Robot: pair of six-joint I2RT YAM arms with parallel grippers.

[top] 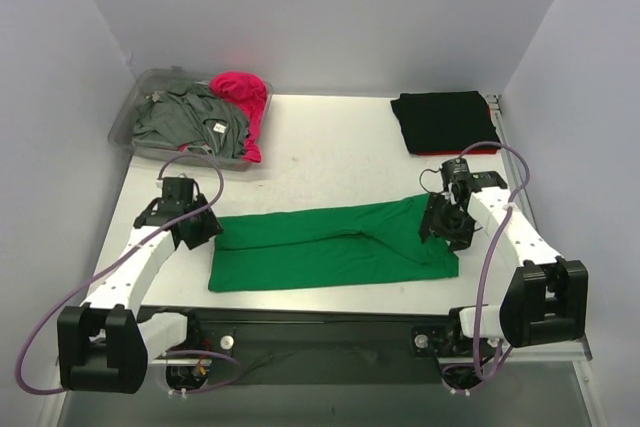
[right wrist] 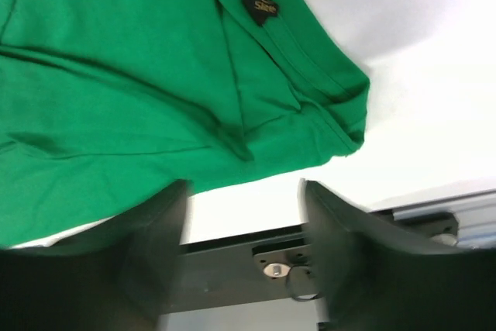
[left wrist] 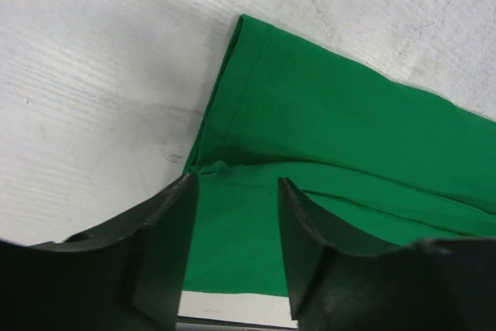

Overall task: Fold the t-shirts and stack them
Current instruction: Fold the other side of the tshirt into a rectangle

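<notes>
A bright green t-shirt lies on the table as a long folded strip, running left to right. My left gripper hovers over its left end; in the left wrist view the gripper stands open, with green cloth lying flat below the gap and nothing pinched. My right gripper is at the strip's right end. Seen from the right wrist, this gripper is open too, and the collar end of the shirt with its small black label lies just beyond the fingertips. A folded black t-shirt rests at the back right.
A clear plastic bin at the back left holds a crumpled grey t-shirt and a magenta pink one draped over its right rim. The table's near edge with a dark rail lies just below the green strip. Walls close off three sides.
</notes>
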